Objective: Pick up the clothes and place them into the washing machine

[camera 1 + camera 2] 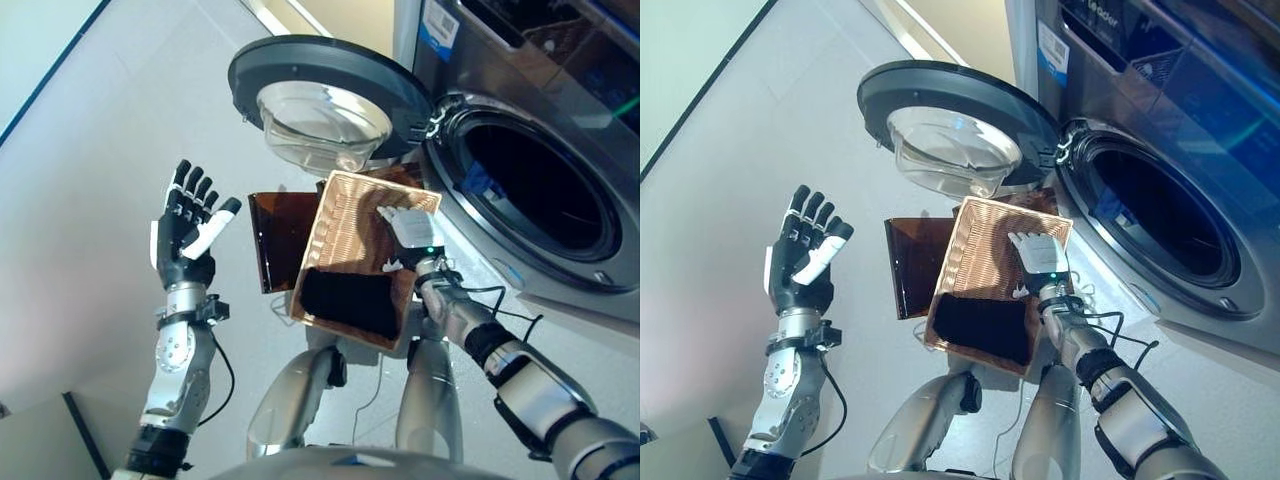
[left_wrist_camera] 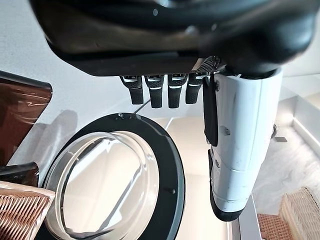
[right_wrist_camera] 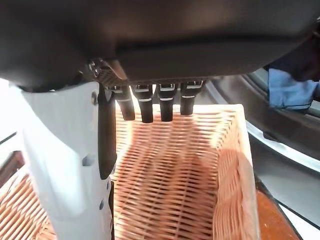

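With straight, empty fingers the right hand (image 1: pixel 412 228) hovers over the bare far end of the wicker basket (image 1: pixel 345 215), so it should draw back toward the black garment (image 1: pixel 350 302) at the near end and curl deep around it, while the left hand (image 1: pixel 186 232) waits wide open to the left of the basket.

1. Both arms are silver-grey with black joint bands.
2. The left hand (image 1: pixel 186 232) is dark, its thumb covered white.
3. The right hand (image 1: pixel 410 228) looks pale-backed, possibly from glare.
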